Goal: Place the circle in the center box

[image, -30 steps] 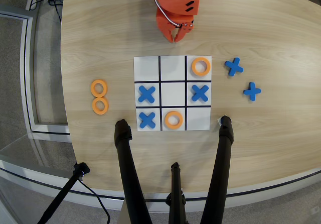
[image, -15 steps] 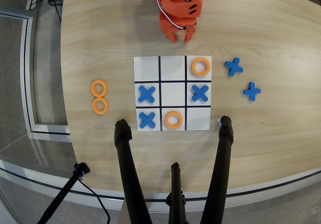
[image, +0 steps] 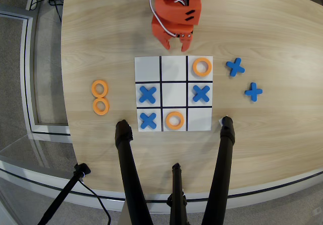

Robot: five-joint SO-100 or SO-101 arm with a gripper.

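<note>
A: Orange gripper (image: 175,46) up at the top of the overhead view, just short of the white grid board (image: 173,63) — jaws parted a little, nothing between them, nothing gripped.

B: Centre box (image: 174,94)?

A: Bare. Blue cross (image: 147,94) to its left, blue cross (image: 201,93) to its right, a third cross (image: 147,120) in the bottom-left square. Orange ring (image: 202,66) already sitting in the top-right square, another ring (image: 174,120) in the bottom-middle one, directly below the centre.

B: And a circle to fetch?

A: Two spare rings off the board on the left, on bare wood — upper ring (image: 99,88) and lower ring (image: 101,106), touching or very nearly so. Laid out like a supply pile, probably; likewise two spare crosses (image: 235,66) (image: 253,91) off to the right. Either spare ring well apart from the fingertips, so a reach across still to come, by the look of it.

B: Anything hard to read?

A: Plenty. Most of the arm cut off by the top edge — only the wrist and fingers in shot. Black tripod legs (image: 129,174) crossing the lower frame, one foot resting close to the board's bottom-left corner, another near the bottom-right. Height of the fingertips above the table — impossible to judge from straight overhead.
</note>
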